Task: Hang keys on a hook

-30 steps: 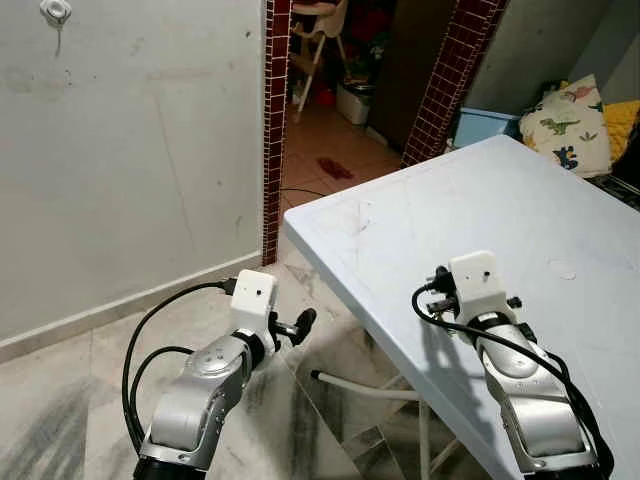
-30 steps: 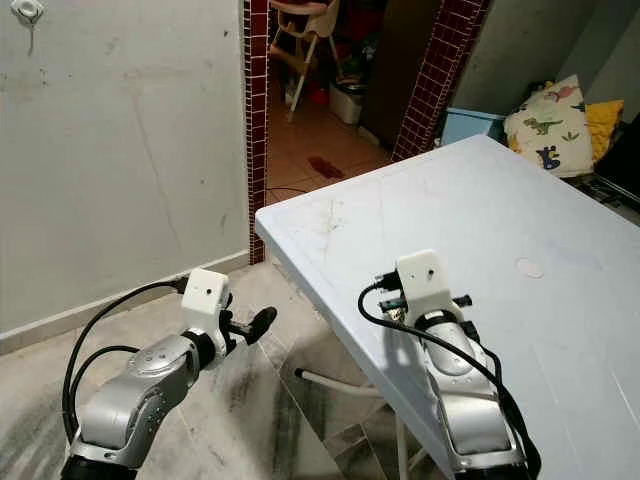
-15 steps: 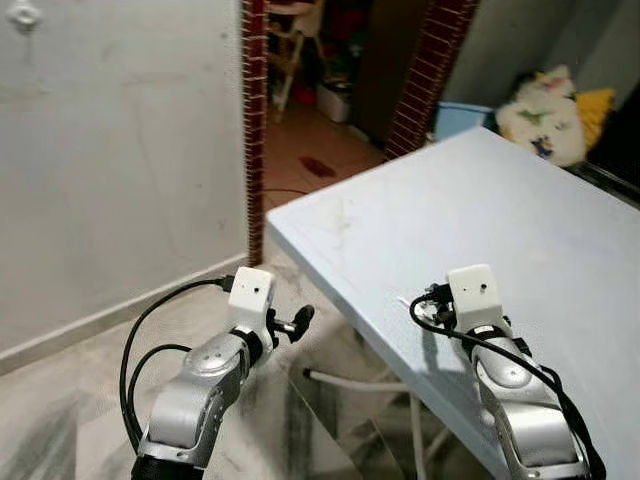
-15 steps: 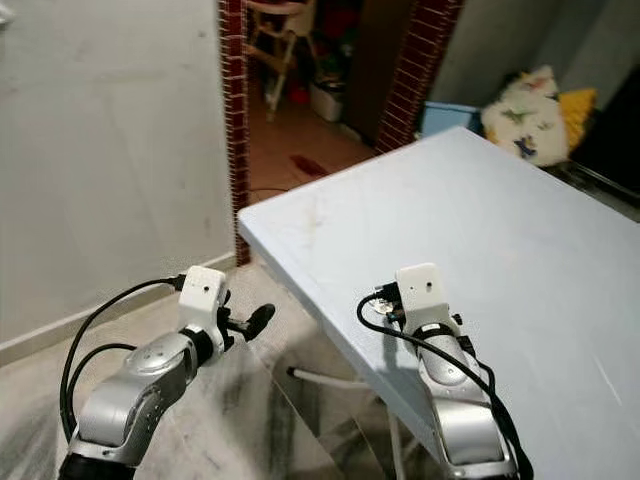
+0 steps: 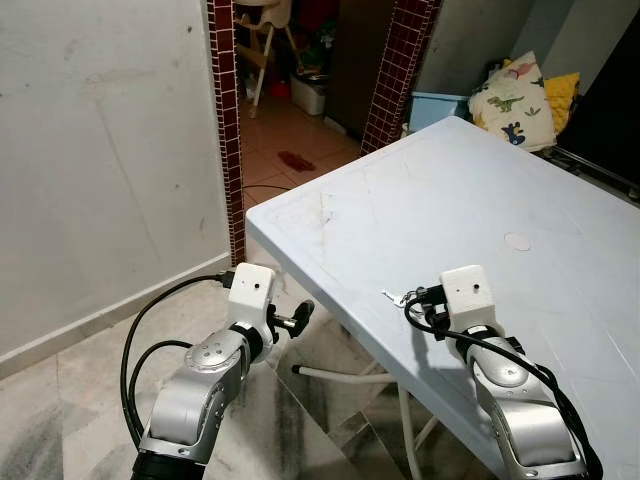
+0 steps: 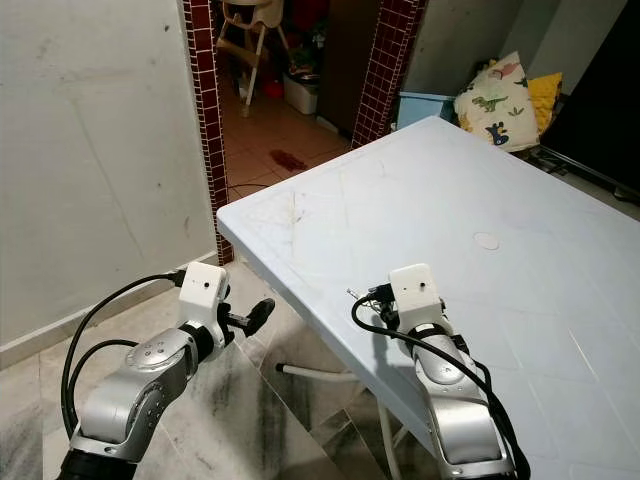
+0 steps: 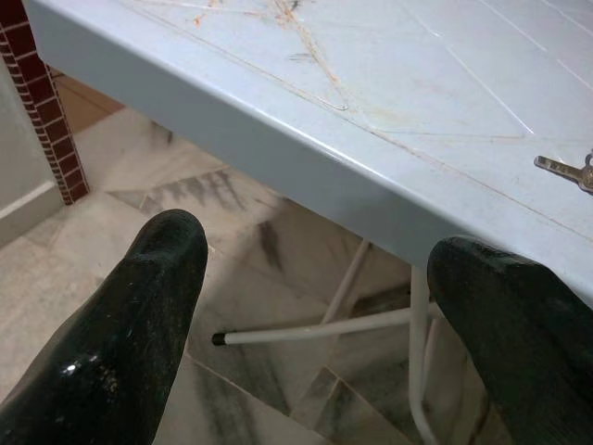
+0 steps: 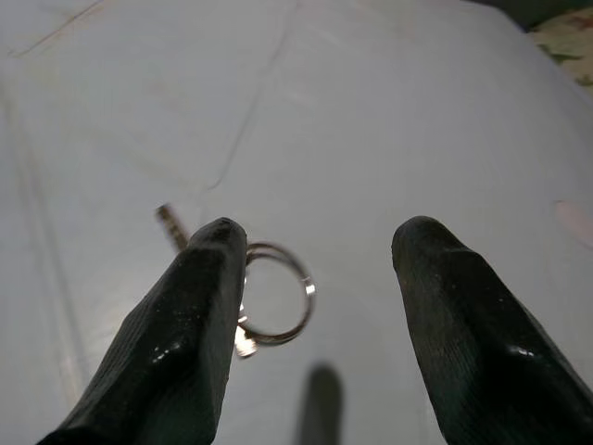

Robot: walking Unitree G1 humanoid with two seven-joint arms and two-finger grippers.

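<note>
A bunch of keys (image 5: 392,296) on a silver ring (image 8: 275,293) lies flat on the pale blue table (image 5: 450,200), close to its near edge. My right gripper (image 8: 321,232) hovers low over the keys, open. The ring sits beside one black finger (image 8: 199,306), and a key (image 8: 171,227) pokes out past that fingertip. In the head view the right gripper (image 5: 425,300) is just behind the keys. My left gripper (image 5: 293,320) is open and empty, held over the floor below the table's corner. From its wrist view the keys (image 7: 570,170) show on the tabletop.
A grey wall (image 5: 100,150) stands on the left, with a brick-edged doorway (image 5: 220,120) into another room behind it. White table legs (image 5: 345,375) cross under the table. Dinosaur-print cushions (image 5: 505,90) and a blue bin (image 5: 435,105) lie beyond the table's far end.
The camera has swung right, so the wall's hook has left the picture. The keys now show just ahead of my right gripper. The left arm keeps its pose.
</note>
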